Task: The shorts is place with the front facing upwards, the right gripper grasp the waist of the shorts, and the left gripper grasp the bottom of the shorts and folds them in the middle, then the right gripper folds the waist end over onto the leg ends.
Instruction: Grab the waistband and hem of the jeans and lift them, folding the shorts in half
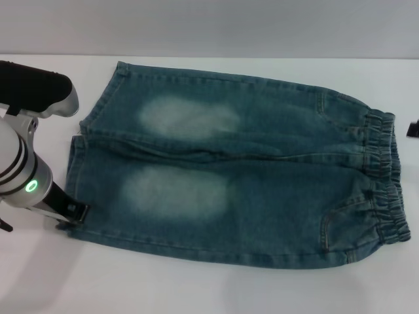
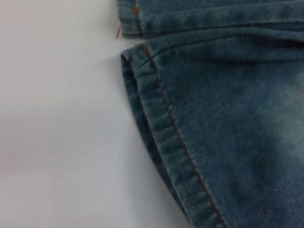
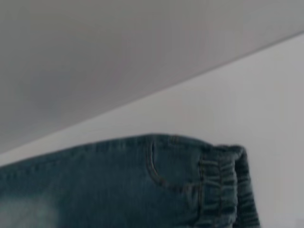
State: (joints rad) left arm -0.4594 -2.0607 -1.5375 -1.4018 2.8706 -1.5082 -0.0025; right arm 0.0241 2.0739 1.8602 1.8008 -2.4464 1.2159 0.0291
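Observation:
The denim shorts (image 1: 249, 176) lie flat on the white table, front up and unfolded. The puckered elastic waist (image 1: 386, 176) is at the right and the leg ends (image 1: 78, 163) are at the left. My left gripper (image 1: 77, 212) is down at the near corner of the near leg's hem. The left wrist view shows that stitched hem (image 2: 161, 142) close up, lying flat on the table. Only a black bit of my right gripper (image 1: 413, 129) shows at the right edge, just beyond the waist. The right wrist view shows the waist (image 3: 223, 190) and a pocket seam at a slant.
The white table (image 1: 196, 288) extends around the shorts, with bare surface in front and to the left. A grey wall (image 1: 209, 26) runs behind the table's far edge. My left arm's white forearm (image 1: 19, 163) stands over the table's left side.

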